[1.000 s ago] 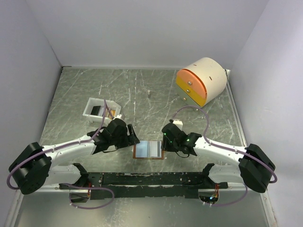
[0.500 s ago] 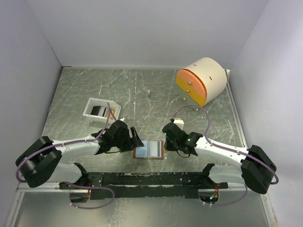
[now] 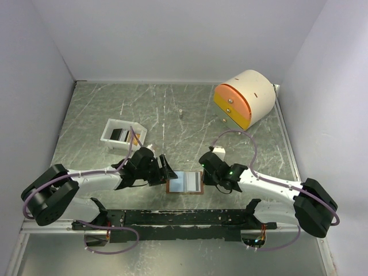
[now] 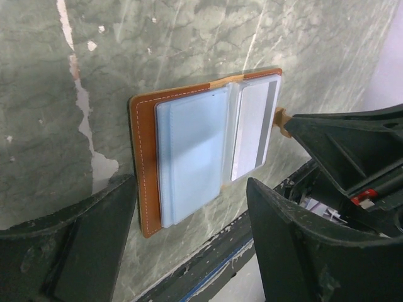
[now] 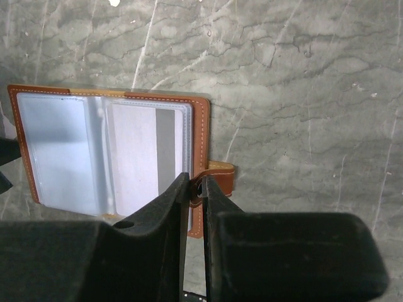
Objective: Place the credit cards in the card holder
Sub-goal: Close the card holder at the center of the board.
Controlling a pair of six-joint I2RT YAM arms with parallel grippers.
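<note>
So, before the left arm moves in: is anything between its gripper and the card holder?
Nothing visible: the card holder lies open right before the left gripper; the right gripper pinches its clasp tab on the far side.

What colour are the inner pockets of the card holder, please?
Pale blue-grey; the card holder shows best in the left wrist view.

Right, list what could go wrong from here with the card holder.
1. The right gripper pinches only the card holder's strap tab at its right edge; it may slip off or drag the holder across the table.
2. The left gripper hangs open close by the left cover; lowering could catch that flap and fold it shut.
3. Tilting the holder might let the card in the right pocket slide out.
</note>
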